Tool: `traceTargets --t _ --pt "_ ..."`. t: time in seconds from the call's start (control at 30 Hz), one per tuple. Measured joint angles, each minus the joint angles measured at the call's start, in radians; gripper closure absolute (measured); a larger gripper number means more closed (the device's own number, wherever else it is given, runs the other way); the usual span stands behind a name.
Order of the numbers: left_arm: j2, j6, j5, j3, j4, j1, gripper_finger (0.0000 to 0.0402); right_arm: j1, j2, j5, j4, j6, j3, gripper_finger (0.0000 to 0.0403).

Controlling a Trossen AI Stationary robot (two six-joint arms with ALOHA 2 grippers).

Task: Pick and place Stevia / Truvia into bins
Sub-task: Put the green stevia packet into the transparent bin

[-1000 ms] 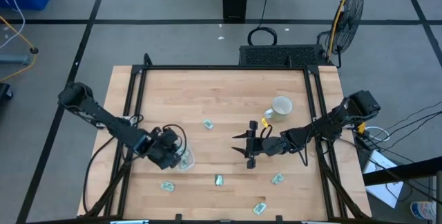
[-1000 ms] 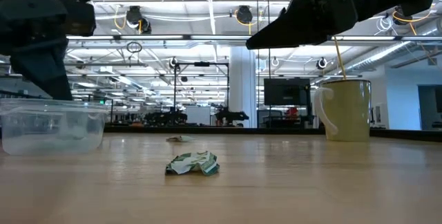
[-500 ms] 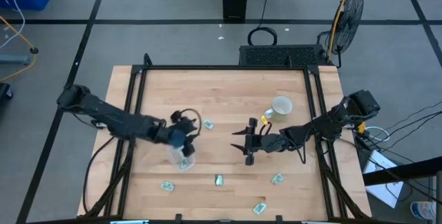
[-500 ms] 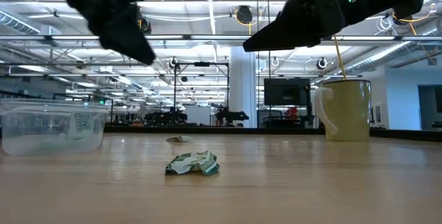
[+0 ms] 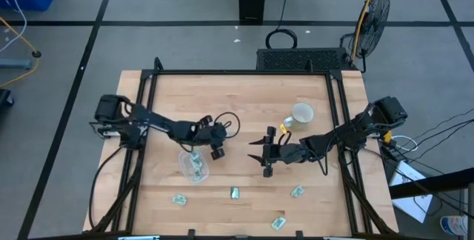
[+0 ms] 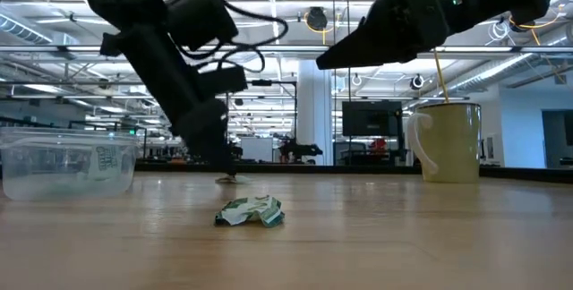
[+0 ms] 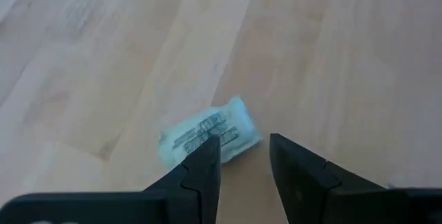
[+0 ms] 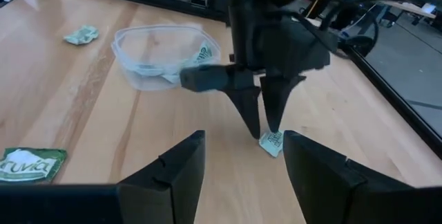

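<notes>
A pale green and white packet [image 7: 207, 131] lies flat on the wood near the table's middle. My left gripper [image 7: 243, 144] stands over it, pointing down, fingers a little open; the right wrist view shows the tips [image 8: 264, 126] right above the packet [image 8: 271, 142]. The clear bin [image 5: 183, 158] sits just nearer and to the left, with packets inside [image 6: 106, 158]. More packets lie on the near part of the table [image 5: 178, 199] [image 5: 235, 192] [image 5: 297, 191] [image 5: 278, 223]. My right gripper [image 5: 261, 157] hovers open to the right of the middle, above the table. My left gripper comes at the packet's near edge [image 7: 228, 148] from above, pointing down. One fingertip [image 7: 209, 148] overlaps that edge, the other stands beside it on bare wood. The packet lies flat on the table. Whether the tips touch it, I cannot tell.
A yellow-green mug [image 5: 301, 112] stands on the right, far side. A crumpled packet [image 6: 251, 211] lies close to the low camera. Black rails [image 5: 244, 72] frame the table. Bare wood [image 5: 237, 103] stretches across the far half.
My left gripper has left the spot above the bin, swung toward the table's right and far side, and come down over the packet near the middle. In the low view a packet now shows against the bin's wall. The right arm has kept still.
</notes>
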State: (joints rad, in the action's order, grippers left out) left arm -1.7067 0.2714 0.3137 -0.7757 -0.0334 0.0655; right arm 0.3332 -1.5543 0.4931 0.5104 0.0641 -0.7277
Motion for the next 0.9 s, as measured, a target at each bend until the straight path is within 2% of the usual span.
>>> traceTargets --t 0.23,0.43,0.5,0.57,0.7,0.9 --pt "-0.026 0.011 0.002 0.0 0.008 -0.006 0.0283 0.0 0.0 0.0 -0.022 0.0 0.0 0.0213" --pt "-0.011 0.024 0.0 0.0 -0.001 -0.005 0.038 0.0 0.0 0.0 -0.031 -0.001 0.0 0.0215" --pt "0.01 0.049 -0.031 0.001 -0.008 0.001 0.0393 0.0 0.0 0.0 -0.031 -0.003 0.0 0.0215" --pt "0.052 0.072 -0.06 0.0 -0.017 0.015 0.0394 0.0 0.0 0.0 -0.037 -0.022 0.0 0.0215" --pt "0.187 0.169 -0.06 0.0 -0.139 0.086 0.0397 0.0 0.0 0.0 -0.045 -0.034 0.0 0.0215" --pt "0.418 0.435 -0.013 0.0 -0.367 0.305 0.0399 0.0 0.0 0.0 -0.073 -0.058 0.0 0.0216"
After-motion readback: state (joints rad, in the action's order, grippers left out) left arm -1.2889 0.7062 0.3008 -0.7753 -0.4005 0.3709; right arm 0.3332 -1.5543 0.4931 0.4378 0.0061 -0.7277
